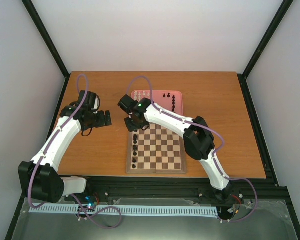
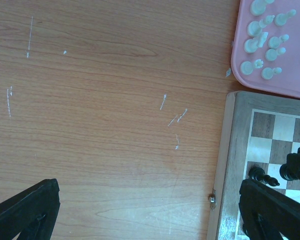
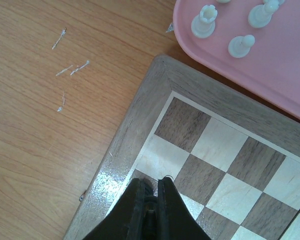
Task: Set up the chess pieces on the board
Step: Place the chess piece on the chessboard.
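R tool nearly shut over board far-left col; can't tell if holding. We see white pieces just beyond in tray, R arm nearer; L tool wide over tabletop.

The left arm slants up and forward from its base; the left gripper points mostly down, its fingers spread wide apart; the right arm bends at a raised elbow and stretches leftward; the right gripper points steeply down, its own fingers pinched nearly together.
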You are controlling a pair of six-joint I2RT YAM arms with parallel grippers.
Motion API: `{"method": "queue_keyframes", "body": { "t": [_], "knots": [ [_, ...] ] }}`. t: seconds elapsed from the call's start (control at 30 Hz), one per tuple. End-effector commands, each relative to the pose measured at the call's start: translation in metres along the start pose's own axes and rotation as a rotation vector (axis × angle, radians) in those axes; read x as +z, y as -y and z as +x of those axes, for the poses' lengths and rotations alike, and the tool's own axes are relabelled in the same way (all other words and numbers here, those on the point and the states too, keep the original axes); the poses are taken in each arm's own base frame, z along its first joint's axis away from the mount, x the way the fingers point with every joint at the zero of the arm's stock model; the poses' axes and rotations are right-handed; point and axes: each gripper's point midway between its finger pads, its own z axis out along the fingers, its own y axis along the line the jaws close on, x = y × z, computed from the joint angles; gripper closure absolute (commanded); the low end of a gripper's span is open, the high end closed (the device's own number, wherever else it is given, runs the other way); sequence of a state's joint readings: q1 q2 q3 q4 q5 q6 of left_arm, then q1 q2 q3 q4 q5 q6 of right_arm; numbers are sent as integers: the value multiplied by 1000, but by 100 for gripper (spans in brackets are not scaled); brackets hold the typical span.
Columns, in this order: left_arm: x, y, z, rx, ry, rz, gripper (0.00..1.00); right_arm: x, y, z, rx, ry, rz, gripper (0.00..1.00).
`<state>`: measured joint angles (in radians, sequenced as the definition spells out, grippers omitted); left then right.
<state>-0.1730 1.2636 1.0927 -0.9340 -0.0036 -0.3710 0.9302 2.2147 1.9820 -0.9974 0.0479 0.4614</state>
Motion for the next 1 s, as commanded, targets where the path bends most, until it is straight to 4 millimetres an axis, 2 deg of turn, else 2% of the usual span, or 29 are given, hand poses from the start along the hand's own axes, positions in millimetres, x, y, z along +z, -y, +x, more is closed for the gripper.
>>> {"method": "queue_keyframes", "body": {
  "t": [0.0,0.97],
  "knots": [
    [-7,2,-6,10,36,15,0,-5,-5,-3,0,21,-1,94],
    [-1,2,-8,13,28,10,0,25,-5,-11,-29,1,21,93]
  ]
}}
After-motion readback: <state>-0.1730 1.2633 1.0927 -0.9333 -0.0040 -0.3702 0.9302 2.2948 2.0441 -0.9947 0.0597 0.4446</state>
